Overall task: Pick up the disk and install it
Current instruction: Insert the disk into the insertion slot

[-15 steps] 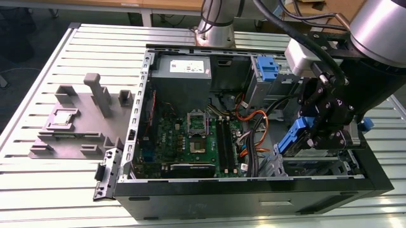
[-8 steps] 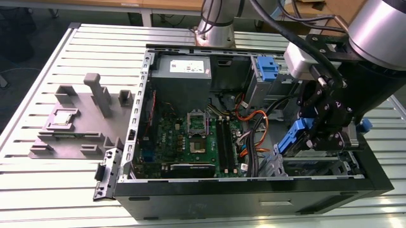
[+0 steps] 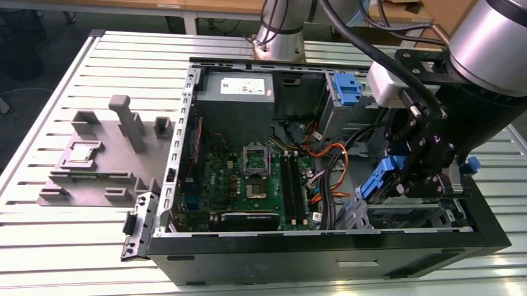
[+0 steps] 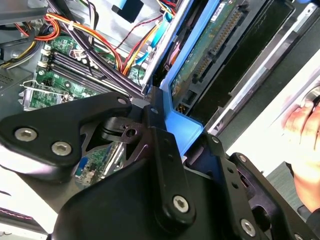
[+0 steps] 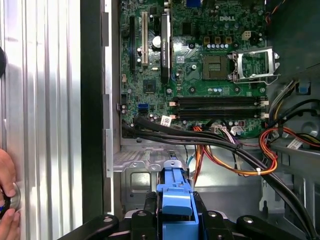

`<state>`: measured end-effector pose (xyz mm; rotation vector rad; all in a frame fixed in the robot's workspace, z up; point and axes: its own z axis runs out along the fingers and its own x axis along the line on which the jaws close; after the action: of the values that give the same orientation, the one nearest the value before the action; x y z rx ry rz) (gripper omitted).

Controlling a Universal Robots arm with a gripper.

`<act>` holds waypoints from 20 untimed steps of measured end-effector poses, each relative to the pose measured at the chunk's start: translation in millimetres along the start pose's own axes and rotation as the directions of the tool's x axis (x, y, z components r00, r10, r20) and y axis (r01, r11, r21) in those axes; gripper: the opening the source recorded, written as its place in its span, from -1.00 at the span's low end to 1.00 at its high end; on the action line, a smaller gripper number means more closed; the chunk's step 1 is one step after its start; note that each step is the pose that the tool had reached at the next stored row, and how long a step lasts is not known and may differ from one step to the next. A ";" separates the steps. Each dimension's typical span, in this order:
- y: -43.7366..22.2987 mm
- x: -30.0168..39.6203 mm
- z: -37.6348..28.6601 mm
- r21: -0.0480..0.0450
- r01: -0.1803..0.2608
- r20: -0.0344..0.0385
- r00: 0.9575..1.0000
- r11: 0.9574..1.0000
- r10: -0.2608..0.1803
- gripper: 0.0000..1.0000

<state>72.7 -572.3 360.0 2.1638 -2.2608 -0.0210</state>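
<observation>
Scanning from the exterior view's left: a grey moulded fixture (image 3: pixel 99 157) sits on the slatted metal table (image 3: pixel 49 246), then the open case (image 3: pixel 313 250) with its green motherboard (image 3: pixel 247 176). At the right, my gripper (image 3: pixel 416 182) is clamped onto the disk (image 3: pixel 381 179) by its blue plastic rail. The disk hangs edge-down, long axis steeply tilted, just above the sheet-metal drive bay (image 3: pixel 403 216).

exterior view: open computer (image 3: pixel 329 254) is seen from above, far off | both wrist views: green board (image 5: pixel 190 86) (image 4: pixel 75 82) is seen close up
</observation>
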 end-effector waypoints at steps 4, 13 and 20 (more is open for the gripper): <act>0.0 0.3 2.2 0.000 0.000 0.000 1.000 1.000 0.000 -0.26; -0.2 1.0 7.5 0.000 0.000 0.000 1.000 1.000 0.000 -0.26; -0.3 1.3 11.0 0.000 0.000 0.000 1.000 1.000 0.000 -0.26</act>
<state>72.7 -573.7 349.0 2.1638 -2.2607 -0.0210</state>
